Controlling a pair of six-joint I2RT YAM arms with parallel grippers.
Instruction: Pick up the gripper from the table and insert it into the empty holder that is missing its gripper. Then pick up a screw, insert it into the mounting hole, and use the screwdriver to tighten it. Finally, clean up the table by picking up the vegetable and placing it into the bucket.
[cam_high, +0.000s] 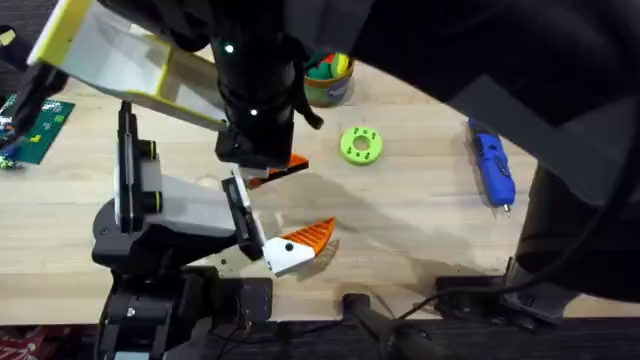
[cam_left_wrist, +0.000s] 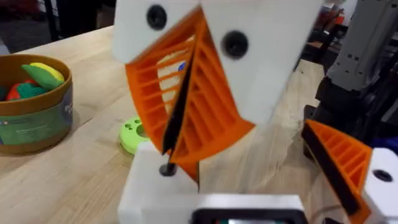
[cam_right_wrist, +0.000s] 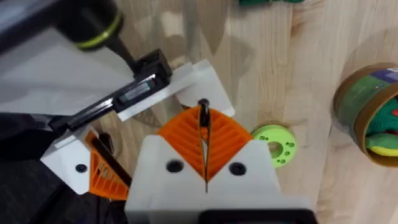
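My right gripper (cam_right_wrist: 203, 115) hangs tip-down over the middle of the table (cam_high: 430, 225), shut on a small black screw (cam_left_wrist: 166, 169). The screw's end touches the white base (cam_left_wrist: 155, 186) of the orange gripper (cam_high: 292, 164), which sits in the holder on the left arm's end. Most of its ribbed wedge is hidden under my right fingers. The left gripper (cam_high: 315, 198) stands open, its other orange finger (cam_left_wrist: 339, 162) well apart. On the wood at the right lies the blue screwdriver (cam_high: 494, 168). Green, yellow and red vegetable pieces lie in the tan bucket (cam_high: 332, 88) at the back.
A lime-green disc (cam_high: 361, 144) with holes lies between the bucket and the grippers. A green circuit board (cam_high: 40, 130) sits at the left edge, below a yellow and white frame (cam_high: 110, 55). The right arm looms dark across the upper right.
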